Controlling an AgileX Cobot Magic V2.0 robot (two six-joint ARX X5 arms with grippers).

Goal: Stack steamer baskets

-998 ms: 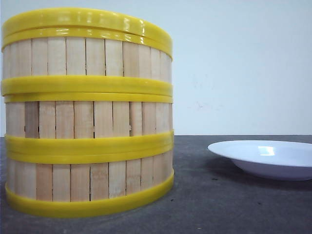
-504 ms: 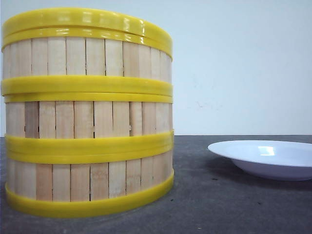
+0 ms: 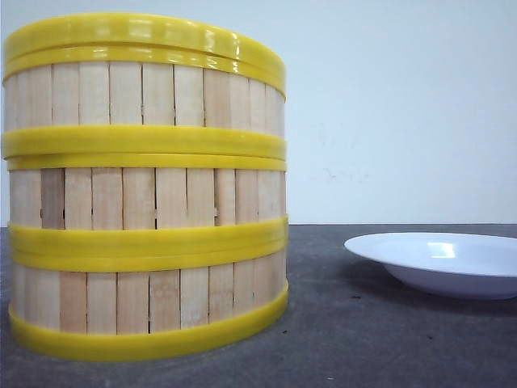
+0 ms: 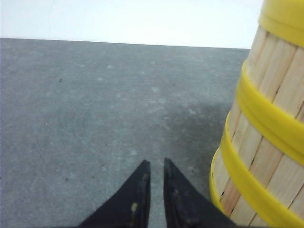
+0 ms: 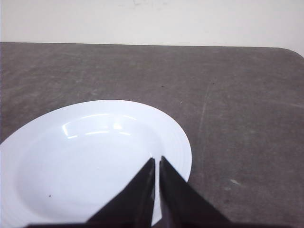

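Wooden steamer baskets [image 3: 145,186] stacked beside white plate [image 3: 452,263]

Three steamer baskets [image 3: 145,186] stood stacked one on another at the left of the table [image 3: 339,339]. A plate [image 3: 444,263] lay to their right, well apart, perhaps slightly farther back.

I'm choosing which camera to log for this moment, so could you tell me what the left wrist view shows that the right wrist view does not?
Only the left wrist view shows the stacked steamer baskets, standing on the table beside the left gripper, whose fingers are nearly together and hold nothing. Only the right wrist view shows the white plate, empty, with the right gripper over it, fingers likewise nearly together. Both show the dark grey table and the pale wall behind it.
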